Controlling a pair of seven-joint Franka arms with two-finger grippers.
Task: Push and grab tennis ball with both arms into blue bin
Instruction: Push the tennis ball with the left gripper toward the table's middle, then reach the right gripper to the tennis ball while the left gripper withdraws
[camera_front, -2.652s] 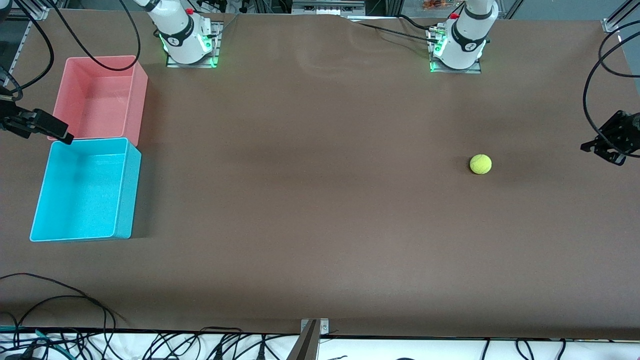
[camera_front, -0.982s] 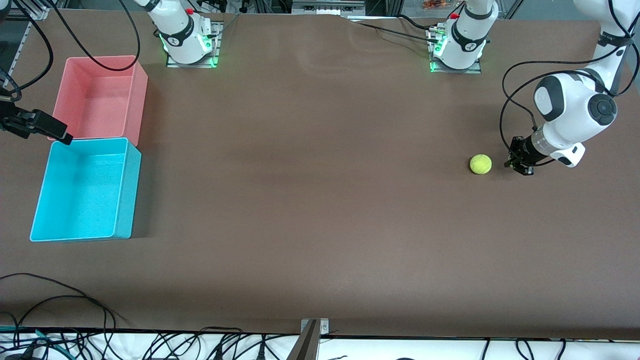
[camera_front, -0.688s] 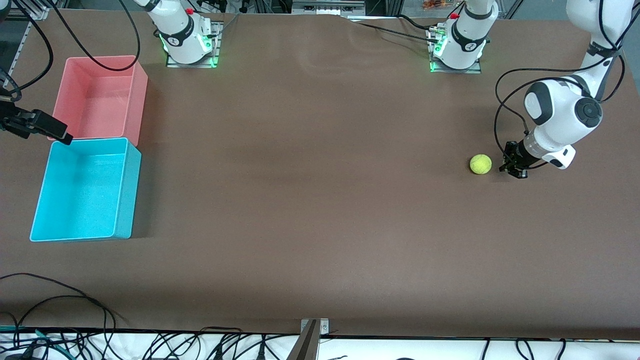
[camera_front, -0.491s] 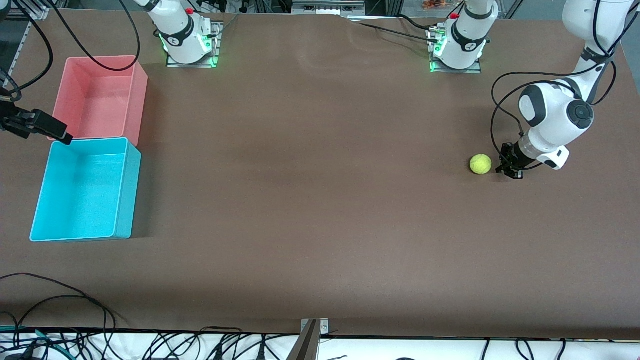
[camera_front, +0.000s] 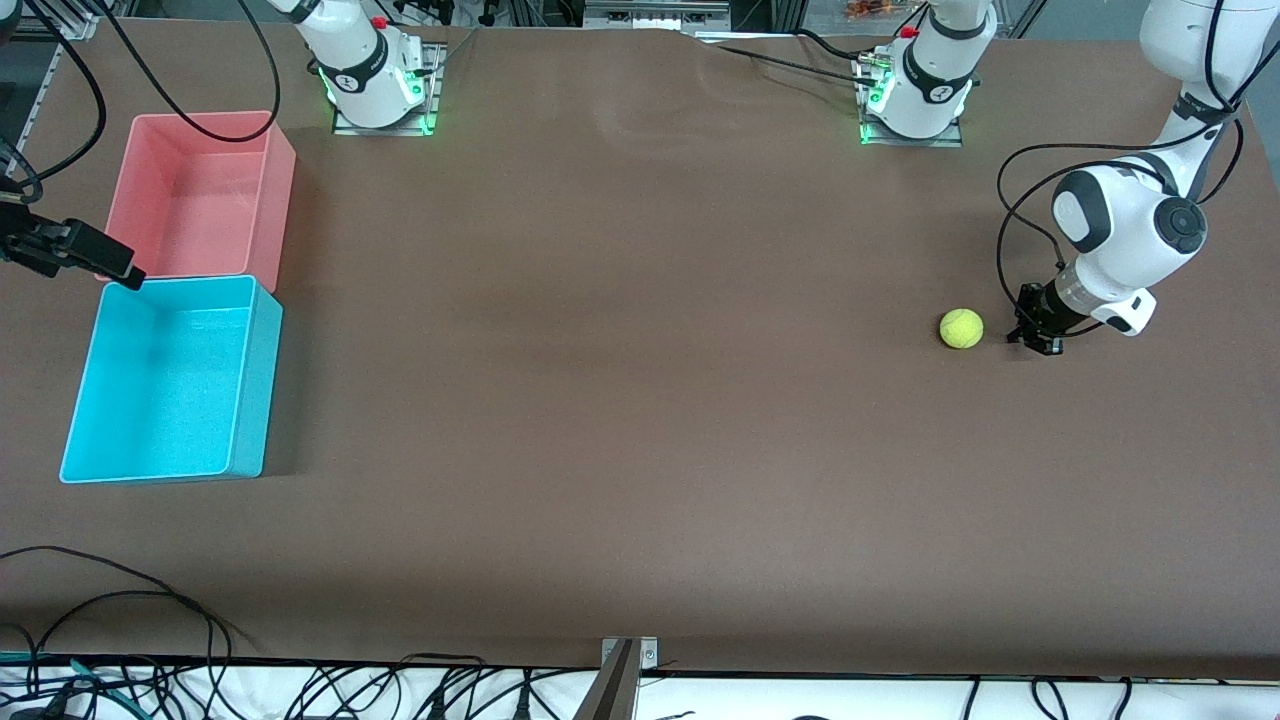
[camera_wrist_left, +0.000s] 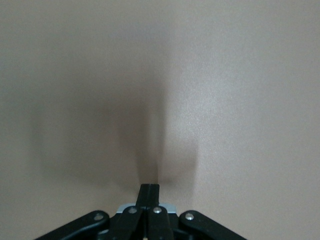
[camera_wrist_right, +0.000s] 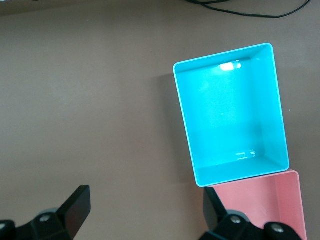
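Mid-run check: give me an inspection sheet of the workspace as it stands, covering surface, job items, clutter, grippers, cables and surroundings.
Surface: brown table, flat, no spills seen.
Job's things: tennis ball on the table toward the left arm's end; blue bin at the right arm's end, nothing in it.
Clutter: pink bin touching the blue bin, farther from the front camera; nothing in it.
Grippers: left gripper shut, low at the table beside the ball, a small gap between them. Right gripper open, waiting above the bins' outer edge.
Cables: black loops on both arms; a loose cable on the table's near edge.
Surroundings: two more white arms and metal frame parts at the far edge; a tangle of cables beyond the near edge.
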